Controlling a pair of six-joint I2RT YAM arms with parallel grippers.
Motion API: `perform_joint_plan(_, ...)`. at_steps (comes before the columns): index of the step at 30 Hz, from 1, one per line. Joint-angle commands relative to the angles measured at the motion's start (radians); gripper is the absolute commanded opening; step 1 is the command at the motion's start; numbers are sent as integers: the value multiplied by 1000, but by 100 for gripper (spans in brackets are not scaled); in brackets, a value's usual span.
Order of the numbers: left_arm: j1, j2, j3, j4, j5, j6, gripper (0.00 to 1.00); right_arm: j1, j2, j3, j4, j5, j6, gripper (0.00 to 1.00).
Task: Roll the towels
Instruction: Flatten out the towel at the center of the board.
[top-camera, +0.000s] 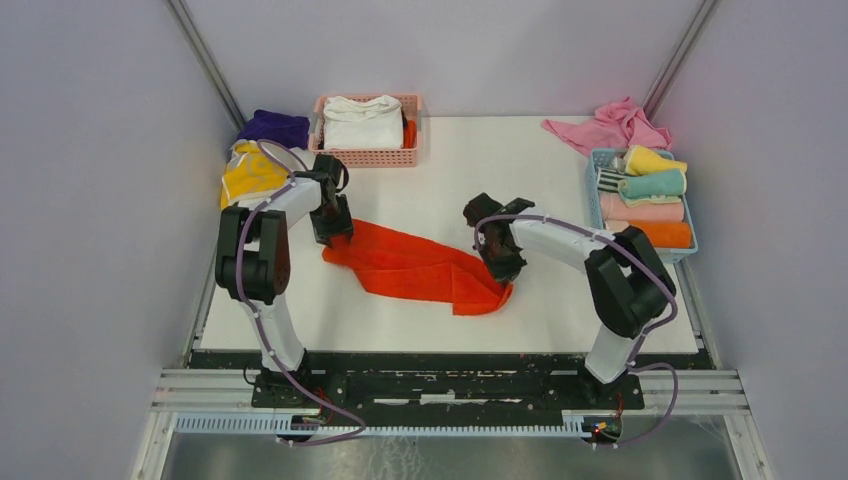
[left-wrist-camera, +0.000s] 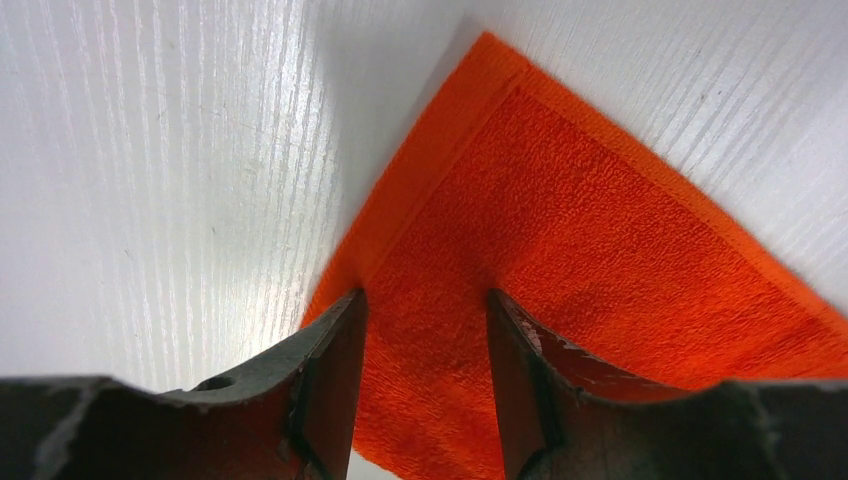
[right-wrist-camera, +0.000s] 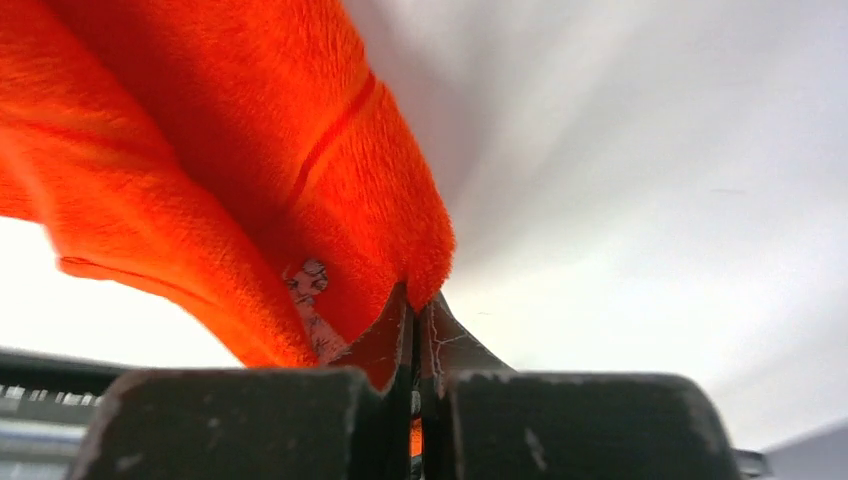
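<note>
An orange-red towel (top-camera: 415, 265) lies spread and creased across the middle of the white table. My left gripper (top-camera: 332, 232) hangs over the towel's far-left corner. In the left wrist view that gripper (left-wrist-camera: 425, 300) is open, and the towel (left-wrist-camera: 560, 230) lies flat under the gap between its fingers. My right gripper (top-camera: 500, 268) is at the towel's near-right end. In the right wrist view the gripper (right-wrist-camera: 420, 295) is shut on the towel's (right-wrist-camera: 250, 150) edge, and the cloth folds up and to the left from the pinch.
A pink basket (top-camera: 365, 157) holding white cloth stands at the back. Purple (top-camera: 275, 127) and yellow (top-camera: 252, 172) towels lie at the back left. A loose pink cloth (top-camera: 610, 125) lies at the back right. A blue basket (top-camera: 596, 195) on the right edge holds several rolled towels (top-camera: 650, 185).
</note>
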Motion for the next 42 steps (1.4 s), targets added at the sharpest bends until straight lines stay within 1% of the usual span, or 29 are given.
perform_joint_plan(1, -1, -10, 11, -10, -10, 43, 54, -1, -172, 190, -94, 479, -38, 1)
perform_joint_plan(2, -1, -12, 11, -10, -11, 43, 54, 7, -209, 205, -80, 546, -48, 1)
perform_joint_plan(3, -1, -14, 10, -11, -13, 43, 54, 15, -246, 208, -57, 556, -73, 1)
perform_joint_plan(5, -1, -15, 9, -12, -13, 44, 54, 32, -298, 192, -16, 500, -125, 3)
perform_joint_plan(6, -2, -17, 8, -13, -14, 44, 54, 39, -313, 178, -6, 442, -142, 6)
perform_joint_plan(8, -2, -18, 5, -13, -15, 44, 54, 43, -324, 141, -4, 285, -164, 20)
perform_joint_plan(12, -1, -18, 4, -18, -21, 45, 54, 44, -313, 65, -31, 20, -153, 41)
perform_joint_plan(13, -2, -20, 4, -20, -24, 45, 54, 44, -324, 41, -19, -9, -141, 45)
perform_joint_plan(15, -1, -23, 4, -21, -30, 45, 54, 39, -357, -1, 2, -16, -120, 52)
perform_joint_plan(17, -1, -27, 3, -21, -33, 45, 54, 8, -379, -15, 9, -10, -106, 53)
perform_joint_plan(19, -2, -28, 5, -21, -33, 46, 54, -67, -385, -11, 17, -28, -95, 54)
perform_joint_plan(23, -1, -26, 8, -24, -33, 48, 54, -189, -340, -1, 51, -66, -70, 53)
perform_joint_plan(25, -2, -27, 8, -25, -33, 49, 54, -198, -296, 24, 35, -102, -76, 53)
perform_joint_plan(27, -2, -26, 8, -24, -30, 50, 54, -197, -281, 11, 61, -194, -82, 54)
perform_joint_plan(28, -2, -25, 9, -24, -29, 51, 54, -198, -282, -3, 78, -223, -78, 56)
perform_joint_plan(30, -2, -25, 11, -24, -28, 52, 54, -202, -280, -32, 108, -236, -60, 62)
perform_joint_plan(32, -1, -22, 12, -24, -25, 52, 55, -236, -267, -68, 153, -270, -21, 62)
perform_joint_plan(35, -2, -19, 14, -24, -18, 51, 55, -314, -220, -117, 243, -376, 49, 61)
perform_joint_plan(38, -2, -20, 15, -24, -17, 51, 54, -341, -165, -131, 320, -469, 98, 62)
perform_joint_plan(42, -2, -19, 15, -25, -17, 52, 54, -372, -76, -128, 381, -514, 139, 63)
